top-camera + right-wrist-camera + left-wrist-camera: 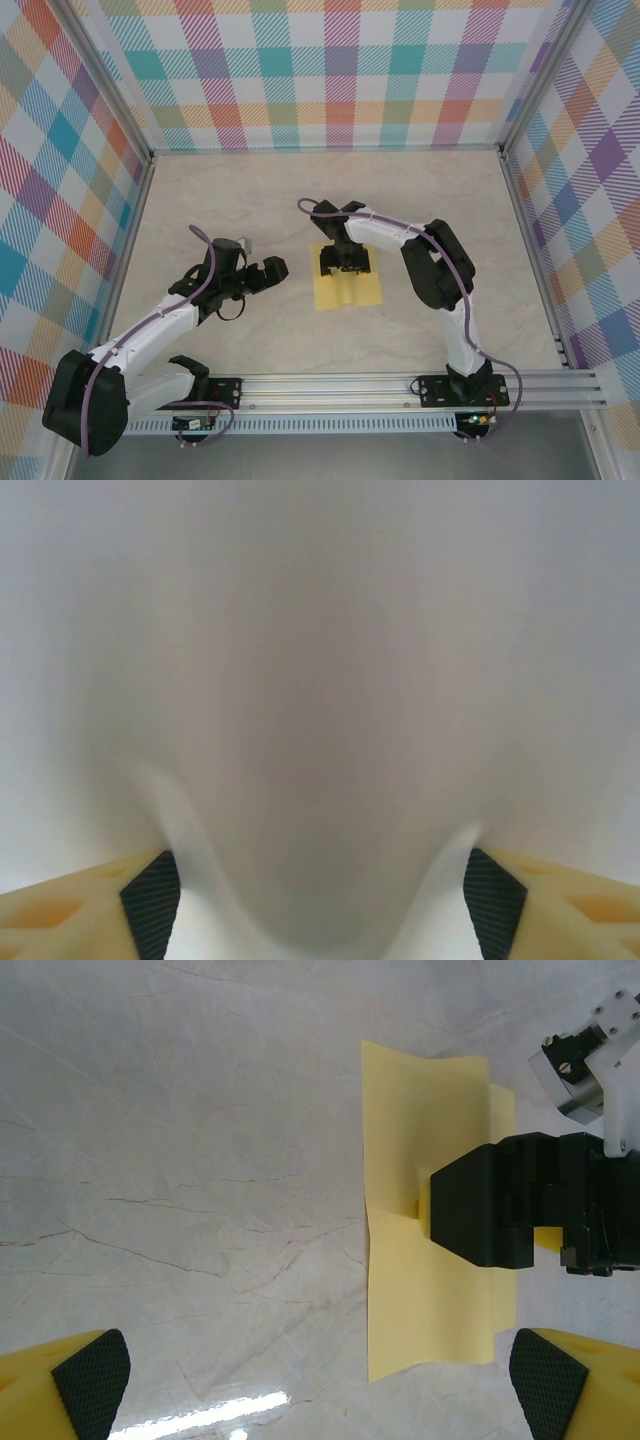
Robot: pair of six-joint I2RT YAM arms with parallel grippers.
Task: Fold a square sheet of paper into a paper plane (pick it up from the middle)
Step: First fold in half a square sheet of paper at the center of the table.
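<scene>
- The square sheet of paper (pixel 350 293) lay on the table (pixel 240 200) at the centre of the top view
- The right gripper (pixel 345 268) stood on its middle, jaws parted, the paper humped slightly there
- The left gripper (pixel 273 274), released wide, hovered just left of the sheet

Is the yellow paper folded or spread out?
Spread out: the yellow paper lies open on the table, puckered slightly at the right gripper.
</scene>
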